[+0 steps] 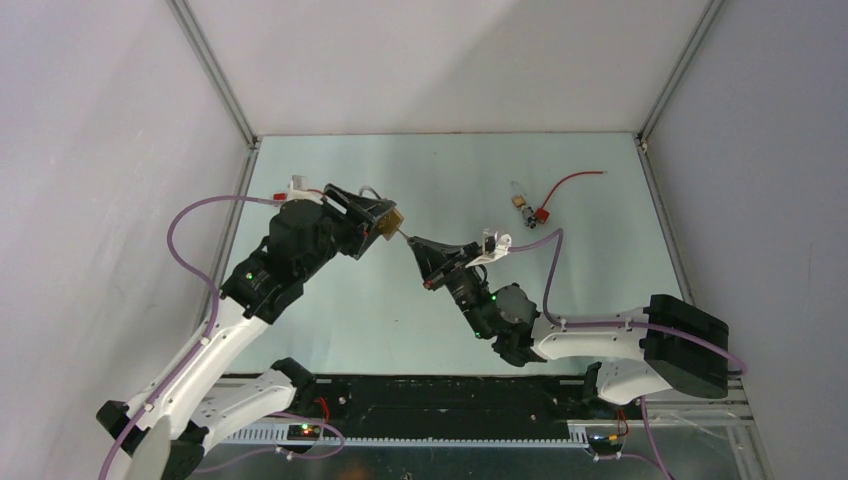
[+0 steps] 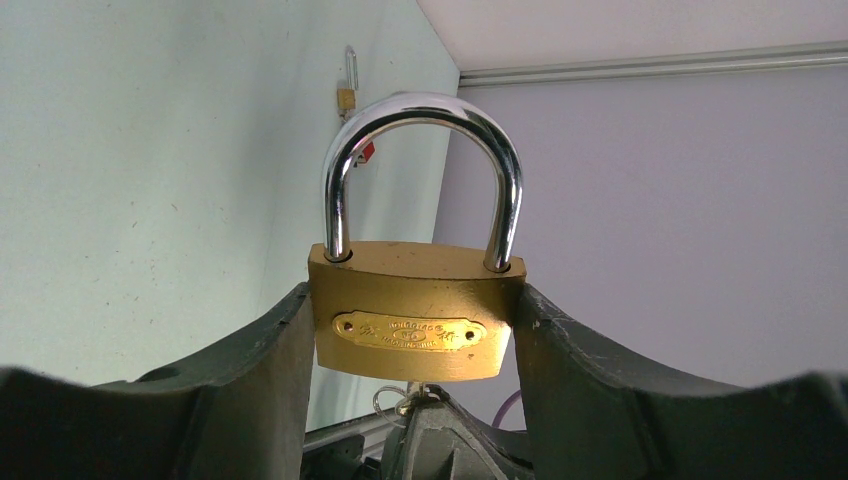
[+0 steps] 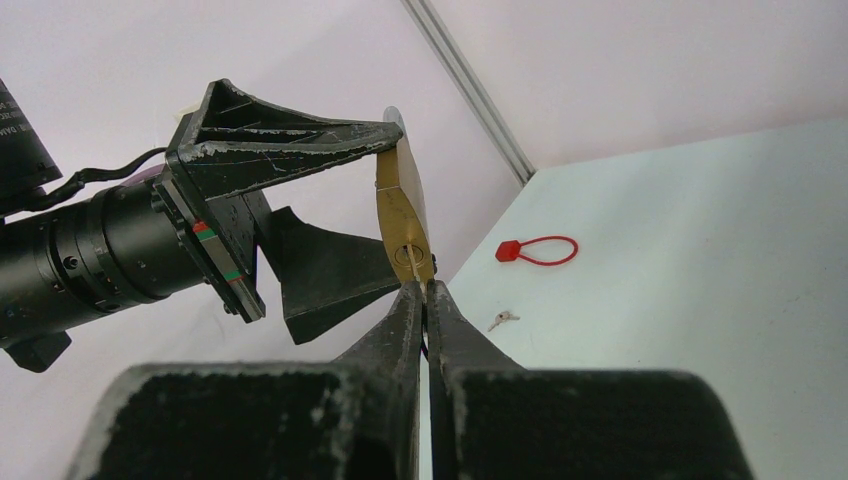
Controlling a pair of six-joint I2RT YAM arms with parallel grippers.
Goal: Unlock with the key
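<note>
My left gripper is shut on a brass padlock, gripping its body by the two sides and holding it above the table. The silver shackle sits in both holes. My right gripper is shut on the key, a thin silvery sliver pinched between its tips. The key's blade is in the keyhole on the padlock's underside. In the left wrist view the key shows just under the padlock, with a thin wire ring beside it.
A small second padlock with a red tag and red wire lies at the back right of the table. Another red tag loop and a tiny loose key lie on the table beyond the held padlock.
</note>
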